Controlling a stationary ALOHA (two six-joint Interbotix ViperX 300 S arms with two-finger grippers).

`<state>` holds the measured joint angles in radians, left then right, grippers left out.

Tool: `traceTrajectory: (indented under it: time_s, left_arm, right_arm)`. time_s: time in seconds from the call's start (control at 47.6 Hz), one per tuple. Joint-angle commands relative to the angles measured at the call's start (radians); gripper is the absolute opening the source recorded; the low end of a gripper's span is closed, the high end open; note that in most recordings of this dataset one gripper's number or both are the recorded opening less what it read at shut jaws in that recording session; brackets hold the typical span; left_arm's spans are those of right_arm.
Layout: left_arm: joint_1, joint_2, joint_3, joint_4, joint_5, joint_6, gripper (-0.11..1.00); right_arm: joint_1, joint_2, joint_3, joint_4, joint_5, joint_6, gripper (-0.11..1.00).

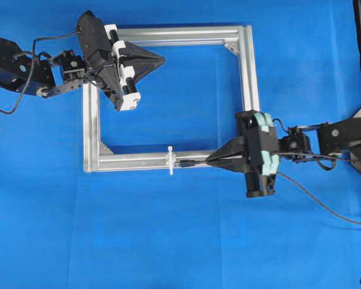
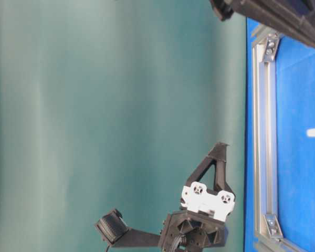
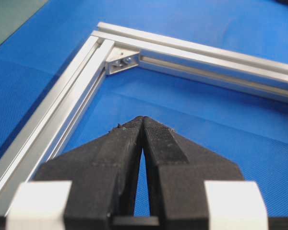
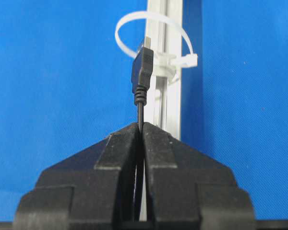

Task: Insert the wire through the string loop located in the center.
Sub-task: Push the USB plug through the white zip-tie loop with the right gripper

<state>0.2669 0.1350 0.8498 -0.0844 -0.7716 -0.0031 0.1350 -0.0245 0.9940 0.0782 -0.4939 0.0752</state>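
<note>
Overhead, left arm: reaches in from the left edge, wrist bent so the left gripper [image 1: 159, 58] points right, over the frame's [image 1: 248, 72] top-left corner and above the cloth [image 1: 180, 241] inside it; fingers pressed together to a point, holding nothing.
Overhead, right arm: comes in from the right edge, level with the frame's lower bar; right gripper [image 1: 209, 159] points left along that bar, fingers closed on the wire [image 1: 325, 208].
Overhead, wire: trails from behind the right gripper away to the right edge; its plug end lies along the lower bar, just right of the loop [image 1: 169, 160].
Overhead, loop: a small white piece standing across the middle of the lower bar.
Table-level: view is turned sideways; left gripper [image 2: 221, 147] shows at bottom centre with its fingers meeting at a tip; frame [image 2: 263, 131] lies on the cloth [image 2: 294, 173] at right. Part of the right arm is at the top edge; I cannot tell its grip here.
Left wrist: fingers [image 3: 125, 143] closed with only a sliver between them, empty, hovering over the cloth [image 3: 206, 110] near a frame [image 3: 67, 100] corner.
Right wrist: right gripper [image 4: 142, 125] pinches the wire [image 4: 140, 112] just behind the plug [image 4: 143, 72]; the plug sticks forward, its tip at the loop's [image 4: 129, 24] opening, over the bar [image 4: 168, 96]. Whether the tip has entered the ring cannot be told.
</note>
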Motion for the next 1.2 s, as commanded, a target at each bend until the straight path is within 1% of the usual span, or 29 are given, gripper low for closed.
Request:
traceTrajectory:
  time_s: [0.0, 0.357, 0.526, 0.694, 1.177]
  left_arm:
    - [-0.002, -0.029, -0.008, 0.003, -0.009, 0.002, 0.0]
    - [-0.002, -0.029, -0.006, 0.003, -0.011, 0.002, 0.0]
    - [-0.002, -0.031, -0.008, 0.003, -0.011, 0.002, 0.0]
    - [-0.005, -0.031, -0.008, 0.003, -0.011, 0.002, 0.0]
    - [-0.005, -0.031, -0.008, 0.003, -0.011, 0.002, 0.0]
  right_arm:
    - [-0.002, 0.011, -0.04, 0.003, -0.005, -0.002, -0.03]
    - [-0.002, 0.114, -0.163, 0.003, -0.003, -0.002, -0.03]
    - [-0.002, 0.147, -0.206, 0.003, -0.003, -0.002, -0.03]
    - [0.0, 0.16, -0.224, 0.003, -0.003, -0.002, -0.03]
    - [-0.002, 0.16, -0.222, 0.002, -0.003, -0.002, -0.03]
